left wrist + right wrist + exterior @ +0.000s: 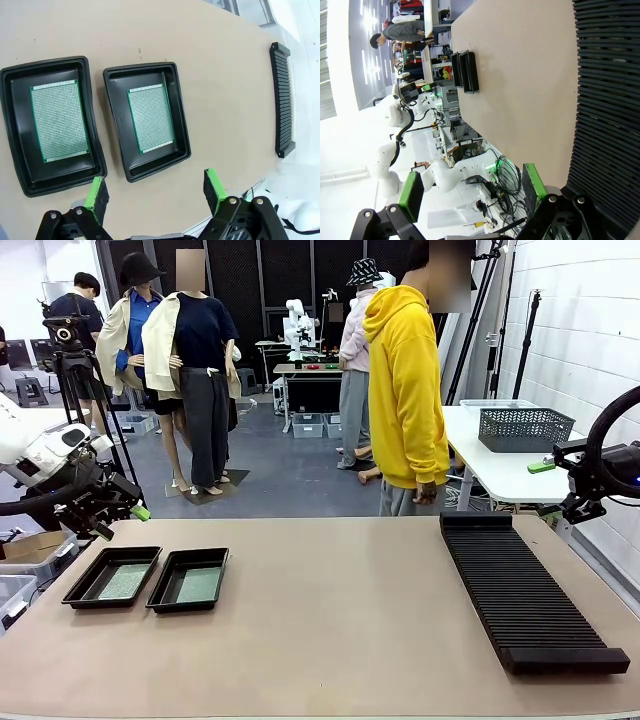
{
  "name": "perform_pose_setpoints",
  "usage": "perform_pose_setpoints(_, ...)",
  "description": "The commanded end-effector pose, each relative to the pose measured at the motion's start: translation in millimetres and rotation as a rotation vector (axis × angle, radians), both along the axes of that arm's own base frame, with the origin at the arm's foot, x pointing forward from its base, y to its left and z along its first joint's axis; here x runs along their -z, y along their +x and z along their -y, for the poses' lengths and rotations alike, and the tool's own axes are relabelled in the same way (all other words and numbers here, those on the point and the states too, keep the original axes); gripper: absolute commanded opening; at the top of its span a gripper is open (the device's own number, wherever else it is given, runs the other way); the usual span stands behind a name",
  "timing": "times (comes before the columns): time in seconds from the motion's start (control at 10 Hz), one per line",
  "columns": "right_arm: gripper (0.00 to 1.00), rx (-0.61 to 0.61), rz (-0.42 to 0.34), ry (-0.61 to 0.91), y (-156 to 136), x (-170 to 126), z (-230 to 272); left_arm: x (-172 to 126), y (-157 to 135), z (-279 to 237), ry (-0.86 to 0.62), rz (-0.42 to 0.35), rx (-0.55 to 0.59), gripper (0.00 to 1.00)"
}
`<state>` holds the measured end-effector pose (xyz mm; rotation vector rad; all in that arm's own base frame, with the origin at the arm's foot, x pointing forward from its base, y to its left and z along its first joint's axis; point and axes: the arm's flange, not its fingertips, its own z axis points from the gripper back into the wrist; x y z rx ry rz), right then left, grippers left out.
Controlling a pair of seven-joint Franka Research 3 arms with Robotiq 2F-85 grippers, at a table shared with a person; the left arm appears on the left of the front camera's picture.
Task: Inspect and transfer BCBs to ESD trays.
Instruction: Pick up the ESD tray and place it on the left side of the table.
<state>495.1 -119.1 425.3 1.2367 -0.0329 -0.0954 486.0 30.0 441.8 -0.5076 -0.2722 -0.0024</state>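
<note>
From the front, both BCBs (pixel 124 582) lie in the ESD trays (pixel 190 605) on the tabletop (pixel 350 640); wrist views show left claw (pixel 156 192) and right claw (pixel 470 187) spread, empty, suggesting transfer complete, withdrawal next.

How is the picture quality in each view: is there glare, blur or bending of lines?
Front view: even light, sharp, soft sheen on the ESD trays. Left wrist view: sharp on the BCBs, overexposed white at the lower right corner, and the rack bows from the wide lens. Right wrist view: rolled sideways, with a washed-out bright left side.
</note>
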Motion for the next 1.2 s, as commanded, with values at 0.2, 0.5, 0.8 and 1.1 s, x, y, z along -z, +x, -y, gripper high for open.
perform_pose_setpoints(0.2, 1.0, -0.001, -0.001, 0.0, 0, -1, -1, -2, -1, -1, 0.023, -0.006, -0.02, 1.0)
perform_pose_setpoints(0.5, 1.0, -0.001, -0.001, 0.0, 0, -1, -1, -11, -8, -54, -0.304, -0.111, 0.066, 1.0)
perform_pose_setpoints(0.8, 1.0, -0.001, -0.001, 0.0, 0, -1, -1, -9, -2, -117, -0.564, -0.186, 0.168, 1.0)
perform_pose_setpoints(1.1, 1.0, -0.001, -0.001, 0.0, 0, -1, -1, -2, 8, -151, -0.766, -0.221, 0.271, 1.0)
